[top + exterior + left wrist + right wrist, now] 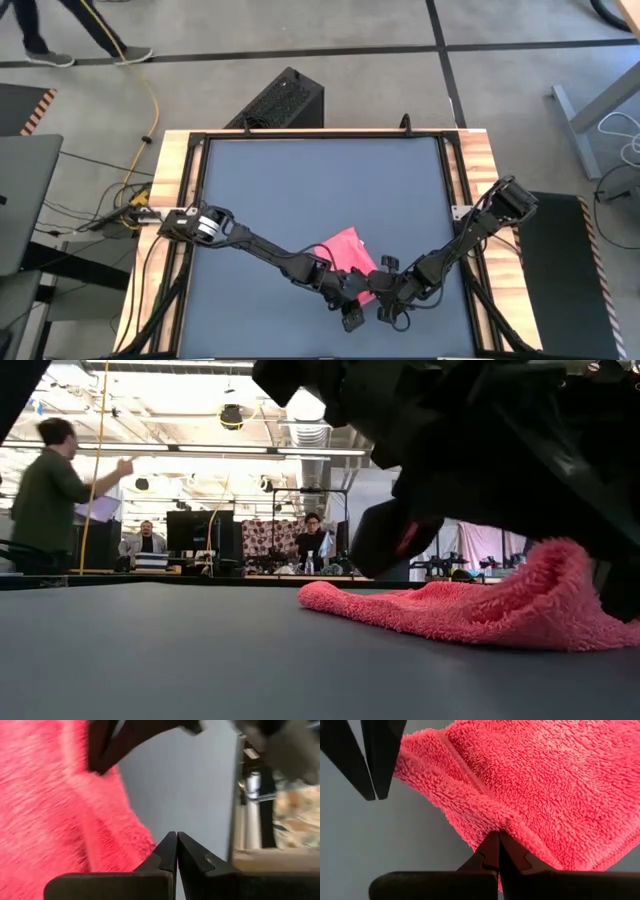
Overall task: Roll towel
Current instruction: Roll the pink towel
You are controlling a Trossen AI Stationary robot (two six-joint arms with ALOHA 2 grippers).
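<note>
The pink towel lies crumpled on the dark grey tabletop near its front edge, right of the middle. In the low view its far end lies flat and its near end rises in a hump. My right gripper comes in from the right and is shut at the towel's near edge. My left gripper reaches in from the left, shut, with its tips over bare table just beside the towel's edge. It also shows in the right wrist view as two dark fingers off the towel's corner. My right gripper pinches the towel's near edge between its two fingertips, slanting down from the table's right. A ridge of cloth runs up to the tips; one layer or several, I cannot tell. That end is raised in a hump, and the rest lies on the table.
Bare grey tabletop stretches to the left and far side of the towel. A wooden frame borders the table. A black box stands past the far edge. Several people are in the room behind.
</note>
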